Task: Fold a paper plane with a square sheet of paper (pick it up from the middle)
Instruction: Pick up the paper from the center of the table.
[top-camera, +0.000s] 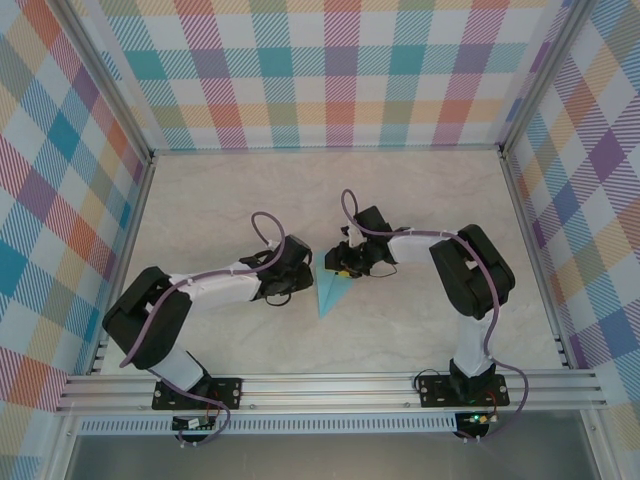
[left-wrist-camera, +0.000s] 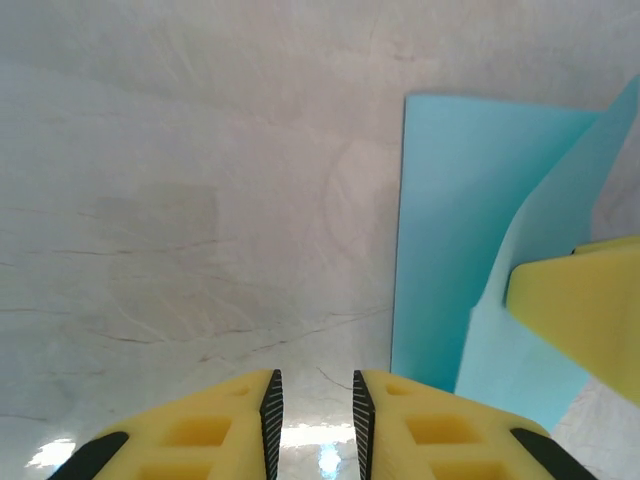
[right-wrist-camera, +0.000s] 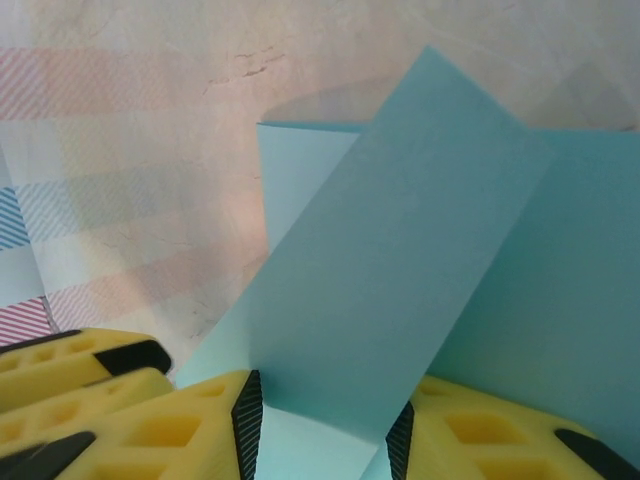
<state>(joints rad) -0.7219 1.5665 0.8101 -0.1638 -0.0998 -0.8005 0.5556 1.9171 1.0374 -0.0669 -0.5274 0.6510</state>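
Light-blue thin paper (top-camera: 328, 293), folded into a narrow pointed shape, is lying on the pale marble-patterned table (top-camera: 430, 200) between the two arms, with its tip pointing toward the near edge. Its wide end is sitting under the right gripper (top-camera: 344, 264), and the left gripper (top-camera: 302, 272) is hovering just beside its left edge.

From the left wrist, the yellow-and-black left gripper (left-wrist-camera: 316, 392) is showing its jaws only narrowly apart, with nothing but bare table (left-wrist-camera: 200, 200) in the slit between them. The paper (left-wrist-camera: 440, 230) is lying to the right of the fingers, one straight edge running away from the camera. A flap is rising off the paper's right side, where one yellow finger (left-wrist-camera: 575, 305) of the right gripper is reaching in over it.

From the right wrist, a long raised flap (right-wrist-camera: 400, 250) of the paper is standing up between the yellow fingers of the right gripper (right-wrist-camera: 325, 415), spanning the gap from one black pad to the other. The jaws are standing clearly apart around it, but whether the pads are actually pressing on the flap I cannot tell. The rest of the paper (right-wrist-camera: 570, 320) is lying flatter behind and to the right. The left gripper's yellow fingers (right-wrist-camera: 70, 385) are showing at the lower left, close beside the right gripper.
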